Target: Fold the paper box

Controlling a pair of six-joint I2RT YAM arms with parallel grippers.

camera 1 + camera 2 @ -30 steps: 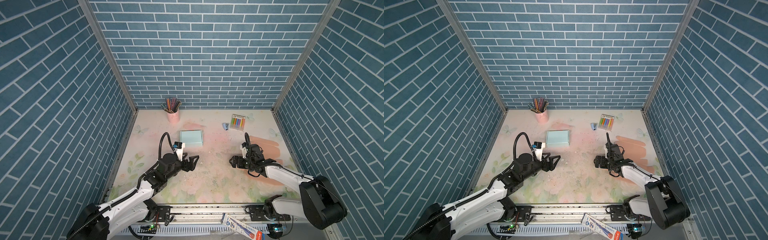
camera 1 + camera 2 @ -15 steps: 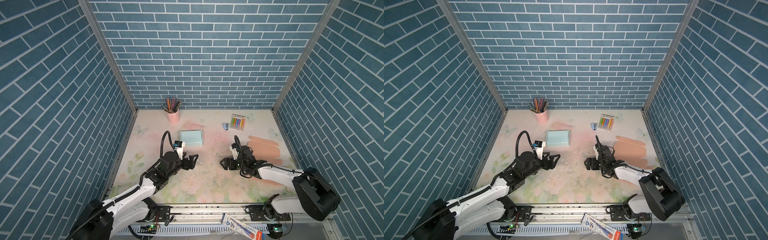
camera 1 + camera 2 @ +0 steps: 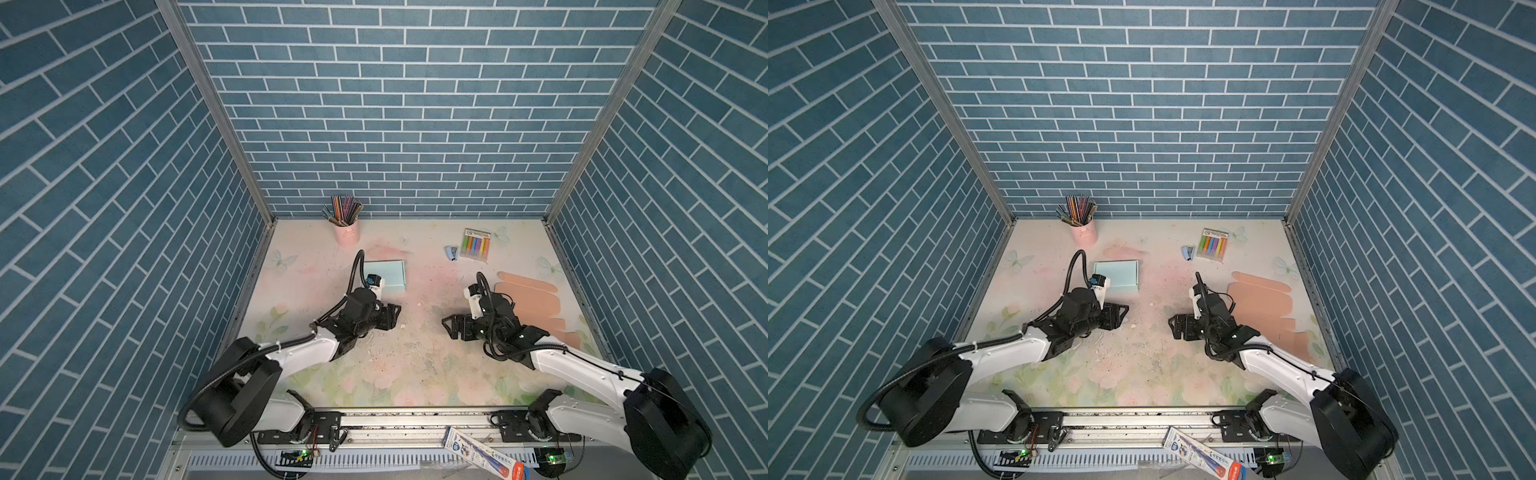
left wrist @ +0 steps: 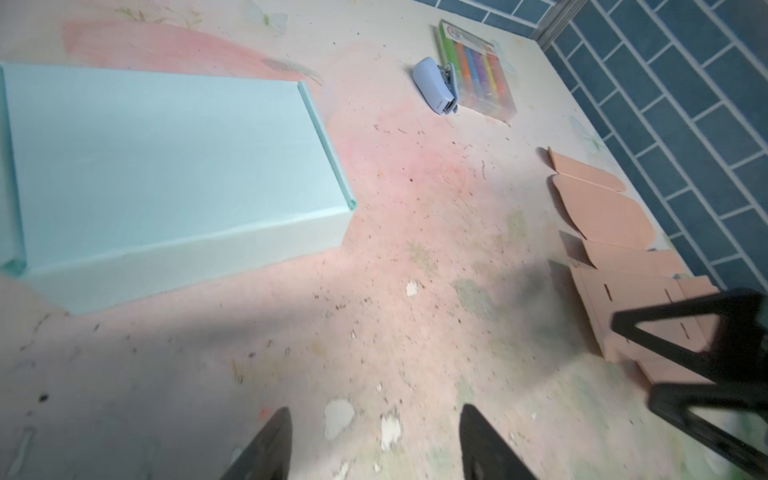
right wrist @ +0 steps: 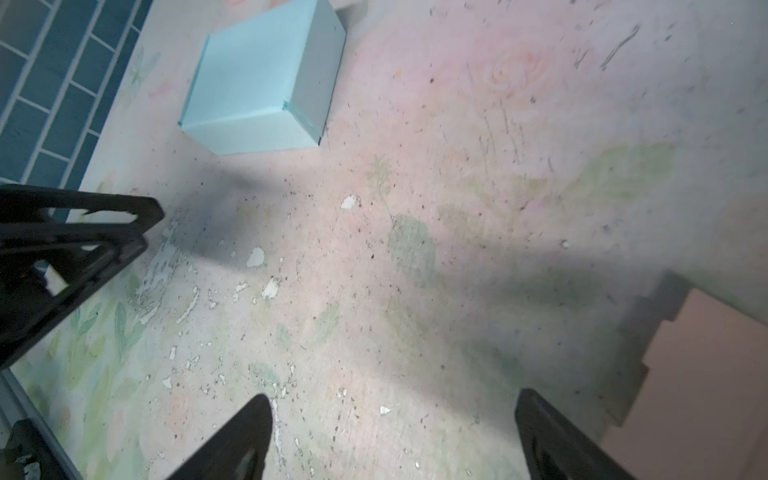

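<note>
Floral tabletop [image 3: 415, 374] — peach box blank [image 3: 528, 295] flat; left pincer [image 3: 395, 318], right pincer [image 3: 448, 328] spread.

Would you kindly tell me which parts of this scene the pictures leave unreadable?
Flat paper box: in both top views the right arm covers part of it; the right wrist view's edge cuts it off.
Blue box: the left wrist camera hides a corner in both top views.
Marker pack: print too small or blurred to read.
</note>
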